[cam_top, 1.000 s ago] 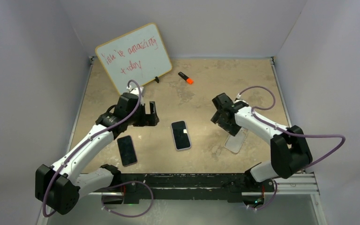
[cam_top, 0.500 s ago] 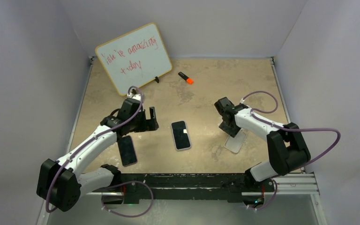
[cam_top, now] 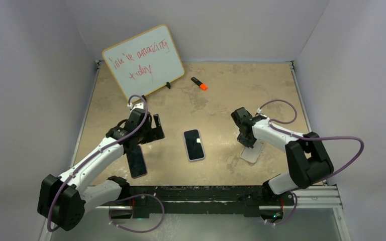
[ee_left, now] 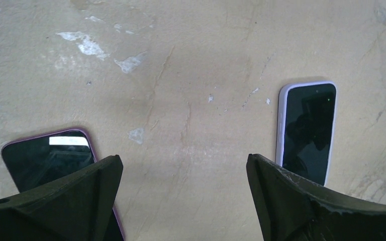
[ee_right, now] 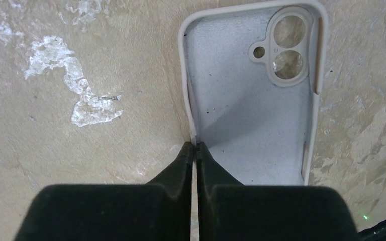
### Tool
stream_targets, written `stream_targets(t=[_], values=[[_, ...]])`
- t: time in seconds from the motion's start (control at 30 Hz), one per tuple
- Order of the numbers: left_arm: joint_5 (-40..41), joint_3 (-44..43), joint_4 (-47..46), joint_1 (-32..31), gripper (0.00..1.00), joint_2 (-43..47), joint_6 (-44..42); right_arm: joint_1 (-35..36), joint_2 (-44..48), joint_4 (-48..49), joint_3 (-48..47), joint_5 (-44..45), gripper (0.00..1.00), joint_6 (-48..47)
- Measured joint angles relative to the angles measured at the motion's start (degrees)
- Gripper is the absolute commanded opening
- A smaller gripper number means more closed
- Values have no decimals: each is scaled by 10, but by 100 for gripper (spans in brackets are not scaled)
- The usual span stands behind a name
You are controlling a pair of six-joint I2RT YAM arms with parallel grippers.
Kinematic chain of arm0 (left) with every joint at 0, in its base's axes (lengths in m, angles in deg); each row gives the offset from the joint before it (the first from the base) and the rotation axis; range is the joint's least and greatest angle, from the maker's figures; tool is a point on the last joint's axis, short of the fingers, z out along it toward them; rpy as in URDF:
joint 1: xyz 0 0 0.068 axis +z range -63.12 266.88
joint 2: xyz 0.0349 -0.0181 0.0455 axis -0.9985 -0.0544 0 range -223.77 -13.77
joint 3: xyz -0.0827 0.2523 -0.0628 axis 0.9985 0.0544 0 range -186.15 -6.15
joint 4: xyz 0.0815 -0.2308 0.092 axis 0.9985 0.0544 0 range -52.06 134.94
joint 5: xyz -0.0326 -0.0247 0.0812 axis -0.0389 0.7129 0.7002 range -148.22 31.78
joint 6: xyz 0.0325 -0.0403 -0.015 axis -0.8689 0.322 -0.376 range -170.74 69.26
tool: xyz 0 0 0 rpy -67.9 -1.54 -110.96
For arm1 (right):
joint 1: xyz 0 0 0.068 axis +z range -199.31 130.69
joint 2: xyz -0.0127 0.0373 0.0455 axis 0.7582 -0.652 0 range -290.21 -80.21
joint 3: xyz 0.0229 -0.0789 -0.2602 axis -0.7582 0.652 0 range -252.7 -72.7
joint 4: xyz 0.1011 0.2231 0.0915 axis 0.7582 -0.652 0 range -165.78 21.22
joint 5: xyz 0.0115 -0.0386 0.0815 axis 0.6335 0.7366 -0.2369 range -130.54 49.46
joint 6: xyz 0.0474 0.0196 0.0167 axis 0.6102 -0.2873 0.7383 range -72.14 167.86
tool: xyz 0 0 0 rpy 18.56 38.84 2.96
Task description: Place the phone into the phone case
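An empty pale grey phone case (ee_right: 251, 115) lies open side up at the right (cam_top: 254, 153). My right gripper (ee_right: 195, 145) is shut on the case's left side wall, one finger inside and one outside (cam_top: 249, 143). A dark phone with a purple rim (cam_top: 136, 161) lies at the left, partly under my left finger (ee_left: 45, 158). A second phone with a lilac-white rim (cam_top: 193, 144) lies screen up in the middle (ee_left: 309, 130). My left gripper (ee_left: 183, 165) hangs wide open over bare table between the two phones (cam_top: 146, 136), holding nothing.
A small whiteboard (cam_top: 143, 61) with red writing leans at the back left. An orange and black marker (cam_top: 199, 83) lies behind the middle. White walls close in the beige table (cam_top: 216, 105) on three sides.
My right gripper came down at the case's left wall and shut on it. The left arm moved back toward the near left, closer to the purple-rimmed phone, still open.
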Motion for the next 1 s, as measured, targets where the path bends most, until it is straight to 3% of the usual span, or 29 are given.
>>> stream_targets(t=[0.2,0.47,0.67,0.87,1.0], values=[[66,12,28,1,99,24,54,-1,12,27,11,-19,0,-64],[163,12,113,25,100,19,123,-11,49,139,46,-152,0,-200],[182,12,147,45,99,14,151,8,44,262,60,-292,0,-234],[182,12,172,64,100,-15,164,9,39,311,63,-344,0,-247],[174,18,169,64,100,-35,165,9,39,323,68,-356,11,-252]])
